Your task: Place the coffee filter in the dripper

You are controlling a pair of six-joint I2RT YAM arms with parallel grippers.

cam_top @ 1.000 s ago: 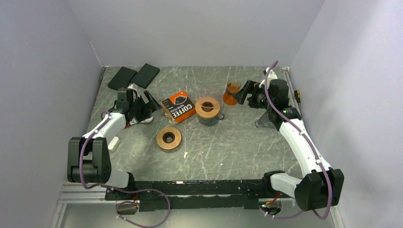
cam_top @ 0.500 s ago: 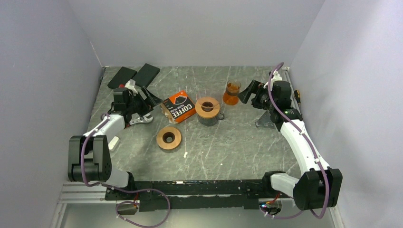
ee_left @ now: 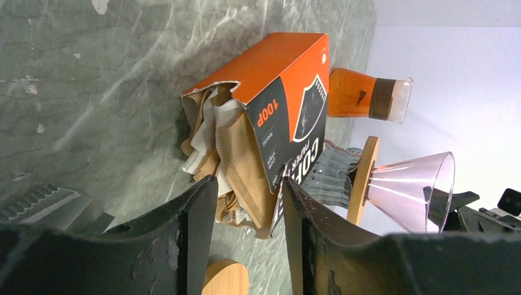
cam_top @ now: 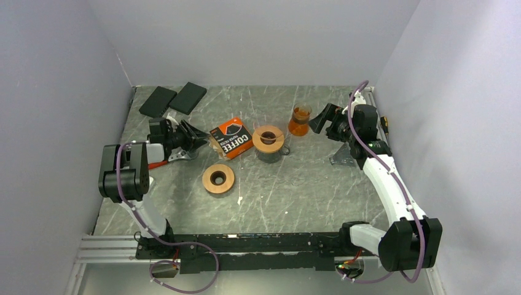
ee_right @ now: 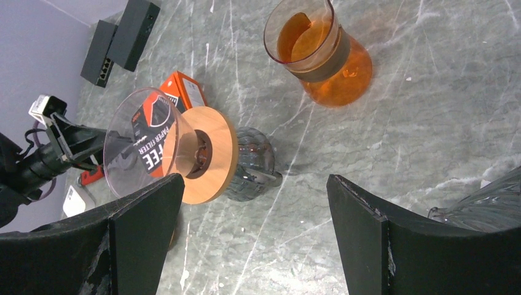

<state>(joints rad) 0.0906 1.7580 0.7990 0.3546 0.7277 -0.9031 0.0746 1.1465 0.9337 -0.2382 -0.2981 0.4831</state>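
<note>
Fetching step: the left claw [ee_left: 249,182], jaws narrow, straddles the coffee filters [ee_left: 233,147] spilling from the orange box [ee_left: 285,86] at frame centre; whether it grips cannot be told; the right claw [ee_right: 255,179] gapes wide; next, it probably needs to pinch one filter and carry it to the dripper [ee_left: 408,184], lower right.

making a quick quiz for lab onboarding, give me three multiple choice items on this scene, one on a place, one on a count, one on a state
1. Where does the dripper stand?
A on the dark glass server
B in the far left corner
C at the near edge

2. How many black boxes lie in the far left corner?
A one
B two
C four

3. What state is the orange filter box in?
A sealed
B open, with paper filters sticking out
C crushed flat

Key:
1 A, the top view shows its wooden collar sitting over the server.
2 B, two lie side by side there.
3 B, the left wrist view shows the torn end with filters spilling out.
</note>
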